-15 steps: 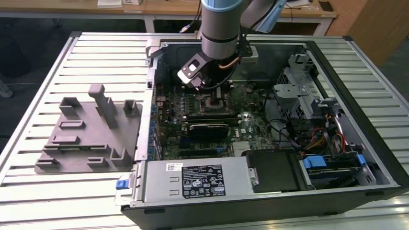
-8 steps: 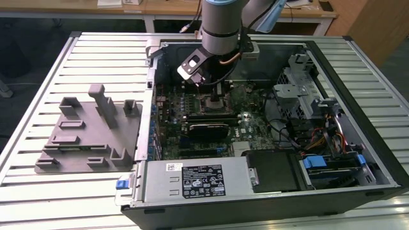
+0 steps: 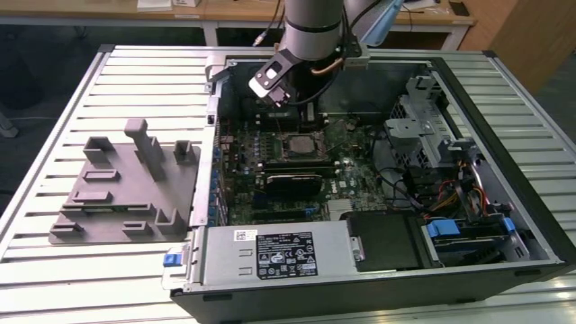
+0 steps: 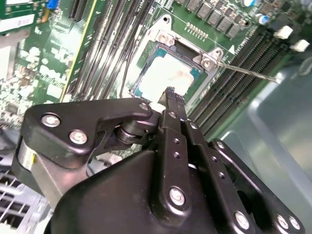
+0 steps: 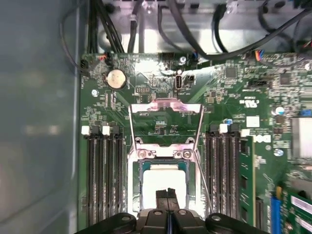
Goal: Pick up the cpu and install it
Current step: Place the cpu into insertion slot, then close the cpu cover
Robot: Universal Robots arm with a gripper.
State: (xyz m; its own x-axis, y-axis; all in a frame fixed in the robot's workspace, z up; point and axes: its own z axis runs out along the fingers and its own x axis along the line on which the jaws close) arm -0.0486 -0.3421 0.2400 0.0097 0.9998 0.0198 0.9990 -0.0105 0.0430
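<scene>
The cpu (image 5: 163, 181), a shiny silver square, lies flat in the motherboard socket (image 5: 164, 161); in the second wrist view the cpu (image 4: 168, 73) rests inside the socket frame. My gripper (image 5: 167, 193) hangs just above its near edge with the two black fingers pressed together and nothing between them. The gripper's tips (image 4: 169, 92) sit over the chip's edge. The socket's metal load plate (image 5: 165, 113) is swung up and open, and its wire lever (image 4: 248, 71) sticks out to the side. In the exterior view the arm (image 3: 311, 34) reaches down into the open computer case above the socket (image 3: 297, 144).
Memory slots (image 5: 102, 170) flank the socket on both sides. Black cables (image 5: 195, 29) run along the case's back wall. A grey fixture plate with upright posts (image 3: 126, 196) lies on the slatted table at the exterior view's left. The power supply (image 3: 270, 253) and drive cage (image 3: 423, 128) crowd the case.
</scene>
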